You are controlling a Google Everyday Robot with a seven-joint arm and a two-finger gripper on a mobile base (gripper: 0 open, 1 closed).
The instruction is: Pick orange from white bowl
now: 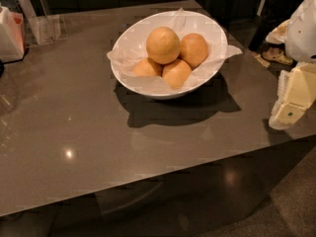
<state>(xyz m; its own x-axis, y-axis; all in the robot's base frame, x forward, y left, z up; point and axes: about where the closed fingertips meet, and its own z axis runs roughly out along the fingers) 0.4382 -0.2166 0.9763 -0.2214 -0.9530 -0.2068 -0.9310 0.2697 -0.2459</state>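
The bench point(74, 127) is one flat slab with a smooth, glossy grey-brown top that reflects ceiling lights.

At the far left corner:
- One white, soft-sided object point(9, 33) sits at the left edge, cut off by the frame. Its type cannot be told.
- One clear plastic stand point(43, 27), with flat transparent walls, sits just beside it.

Toward the far edge, right of centre:
- One white bowl point(123, 73), wide, shallow, round and glossy, rests on the bench and casts a dark shadow toward the near edge.
- One sheet of crinkled white paper point(129, 46) lines the bowl. Its corners stick out past the rim on both sides.
- Four round, smooth, pale yellow-orange fruits lie in the bowl, touching each other.
- The orange point(163, 45), the biggest, rests on top of the pile, toward the far left of the bowl.
- The three smaller oranges point(194, 49) sit beside and below it.

At the right edge:
- One gripper point(289, 107), made of blocky cream and white parts, hangs at the bench's right edge, well apart from the bowl. It holds nothing visible. Whether it is apart or together cannot be told.
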